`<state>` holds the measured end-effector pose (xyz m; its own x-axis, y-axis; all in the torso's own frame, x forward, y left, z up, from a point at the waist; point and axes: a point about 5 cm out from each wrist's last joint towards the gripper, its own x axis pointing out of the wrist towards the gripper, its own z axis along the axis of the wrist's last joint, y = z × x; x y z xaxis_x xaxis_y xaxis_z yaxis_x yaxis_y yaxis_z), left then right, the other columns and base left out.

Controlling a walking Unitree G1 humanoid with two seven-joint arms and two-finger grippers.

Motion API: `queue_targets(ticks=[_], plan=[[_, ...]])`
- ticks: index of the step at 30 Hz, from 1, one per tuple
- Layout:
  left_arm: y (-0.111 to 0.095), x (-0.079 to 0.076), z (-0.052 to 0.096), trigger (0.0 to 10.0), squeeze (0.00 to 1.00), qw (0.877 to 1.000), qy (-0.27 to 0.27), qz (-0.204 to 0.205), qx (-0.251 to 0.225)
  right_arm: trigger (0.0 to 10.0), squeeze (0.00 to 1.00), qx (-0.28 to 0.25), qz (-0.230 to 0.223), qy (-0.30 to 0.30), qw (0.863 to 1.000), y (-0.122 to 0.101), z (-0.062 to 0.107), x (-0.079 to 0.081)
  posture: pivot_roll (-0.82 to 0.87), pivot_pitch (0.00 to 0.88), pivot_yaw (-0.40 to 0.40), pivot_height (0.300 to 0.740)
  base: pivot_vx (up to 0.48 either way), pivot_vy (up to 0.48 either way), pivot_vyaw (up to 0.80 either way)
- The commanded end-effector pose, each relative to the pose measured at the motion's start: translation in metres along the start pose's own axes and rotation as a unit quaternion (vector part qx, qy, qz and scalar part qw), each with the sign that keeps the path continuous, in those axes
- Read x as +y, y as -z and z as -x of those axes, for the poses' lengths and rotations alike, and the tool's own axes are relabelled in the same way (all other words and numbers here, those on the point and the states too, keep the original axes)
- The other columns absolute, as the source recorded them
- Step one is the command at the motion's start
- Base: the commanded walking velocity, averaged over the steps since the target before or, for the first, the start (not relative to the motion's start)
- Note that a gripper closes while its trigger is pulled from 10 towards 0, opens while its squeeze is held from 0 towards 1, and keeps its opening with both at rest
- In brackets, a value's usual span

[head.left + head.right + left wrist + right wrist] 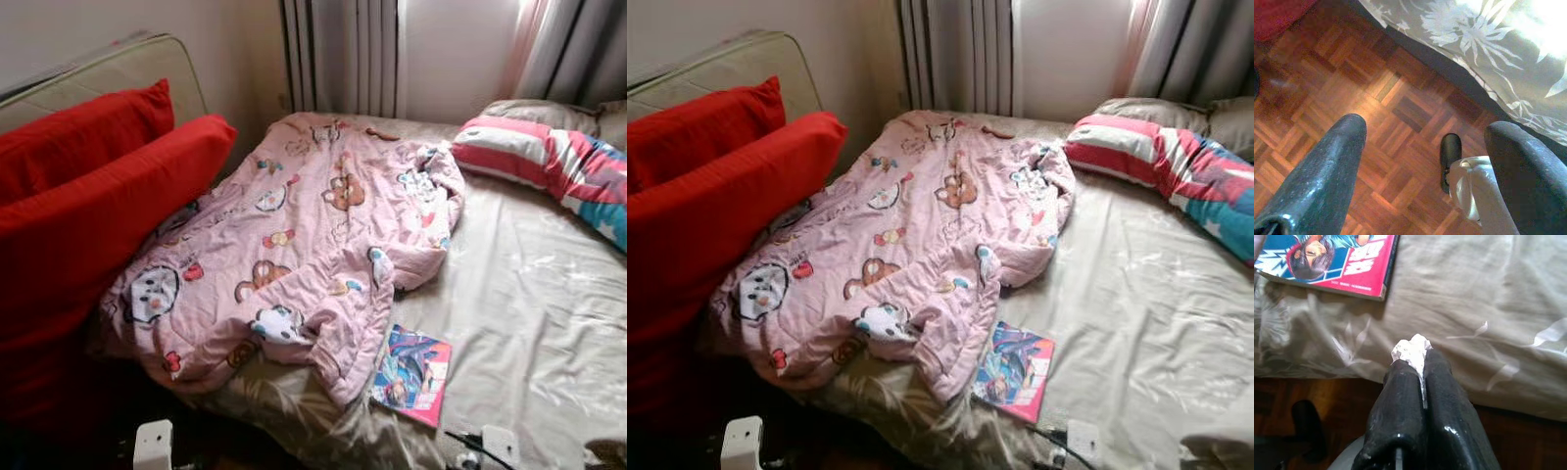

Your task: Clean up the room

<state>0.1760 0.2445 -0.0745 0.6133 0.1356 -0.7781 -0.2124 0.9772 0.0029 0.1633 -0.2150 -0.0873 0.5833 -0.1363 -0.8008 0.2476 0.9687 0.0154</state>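
Tissue [1411, 348] sits pinched at right pincer [1420, 363] tip.

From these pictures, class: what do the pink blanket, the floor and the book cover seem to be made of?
Pink blanket: quilted fabric, matte, seemingly padded; stitched lines and soft folds show.
Floor: wood parquet, glossy; small blocks catch the light.
Book: probably glossy printed paper or card; flat, with bright colours.

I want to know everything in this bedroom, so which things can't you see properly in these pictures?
- What lies under the pink quilt: covered, eye views.
- The book: one corner tucked under the quilt; the picture's edge cuts it in the right wrist view.
- The white scrap in the right gripper: too crumpled to identify.
- The striped pillow: cut off by the edge.
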Motion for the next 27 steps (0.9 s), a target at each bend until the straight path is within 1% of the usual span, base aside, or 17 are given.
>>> queue_targets(ticks=[1, 6, 11, 20, 27], plan=[[0.0026, 0.0041, 0.0010, 10.0, 0.00, 1.000, -0.005, -0.003, 0.008, 10.0, 0.00, 0.003, -0.001, -0.010, 1.000, 0.0002, -0.0009, 0.0086, -0.08, 0.000, 0.066, 0.740, 0.000, 0.244, 0.00], [0.0072, -0.0010, 0.0011, 10.0, 0.00, 1.000, -0.003, -0.001, 0.013, 10.0, 0.00, 0.004, 0.005, -0.013, 1.000, -0.0011, -0.0013, 0.0088, -0.08, 0.000, 0.066, 0.740, 0.000, 0.257, 0.00], [0.0069, -0.0026, 0.0007, 10.0, 0.00, 1.000, -0.003, -0.001, 0.013, 10.0, 0.00, 0.003, 0.006, -0.013, 1.000, -0.0020, -0.0014, 0.0083, -0.07, 0.000, 0.065, 0.740, 0.000, 0.270, 0.00], [0.0019, -0.0004, 0.0000, 10.0, 0.00, 1.000, -0.002, 0.000, 0.007, 10.0, 0.00, 0.004, 0.010, -0.013, 1.000, -0.0021, -0.0014, 0.0075, -0.07, 0.000, 0.063, 0.740, 0.000, 0.348, 0.00], [0.0017, 0.0008, 0.0002, 10.0, 0.00, 1.000, -0.002, 0.000, 0.007, 10.0, 0.00, 0.005, 0.012, -0.014, 1.000, -0.0020, -0.0014, 0.0075, -0.06, 0.000, 0.062, 0.740, 0.000, 0.360, 0.00]])
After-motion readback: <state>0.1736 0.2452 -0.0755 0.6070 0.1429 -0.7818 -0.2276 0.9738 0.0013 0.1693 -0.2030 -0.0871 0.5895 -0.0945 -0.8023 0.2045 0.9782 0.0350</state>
